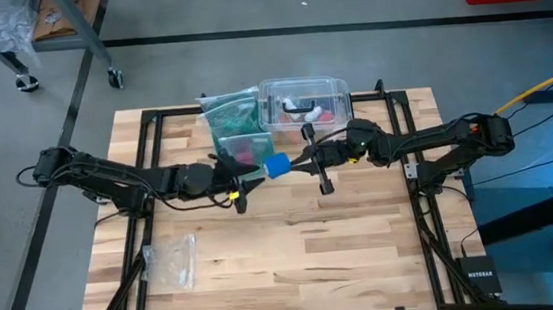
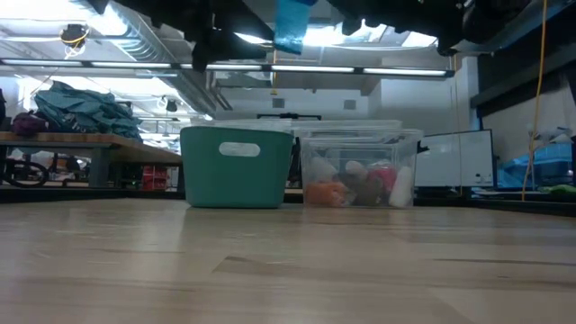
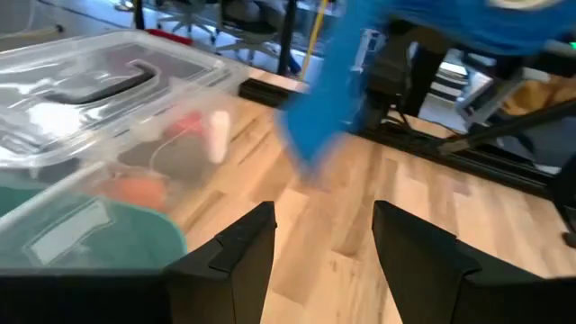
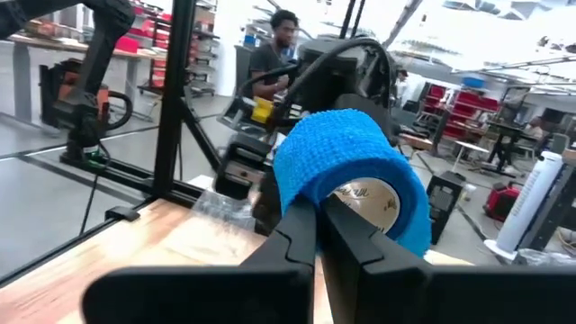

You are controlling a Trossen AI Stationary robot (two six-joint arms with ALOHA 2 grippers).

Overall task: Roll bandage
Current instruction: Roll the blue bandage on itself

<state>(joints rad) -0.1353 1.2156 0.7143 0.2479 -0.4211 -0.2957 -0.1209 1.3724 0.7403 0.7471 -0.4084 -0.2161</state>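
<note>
The right gripper [image 4: 319, 225] is clamped on the bandage [image 4: 346, 175], a blue roll held in the air above the table [image 1: 294, 244]. A loose blue tail hangs just ahead of the left gripper [image 3: 324, 238], whose fingers stand apart, empty. Beyond both grippers sits the clear plastic box [image 1: 304, 105].

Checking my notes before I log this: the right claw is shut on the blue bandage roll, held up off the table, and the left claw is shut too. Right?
Not quite. The left claw is open, its fingers standing apart in the left wrist view. The rest holds: the right claw is shut on the blue bandage roll, held up off the table.
</note>
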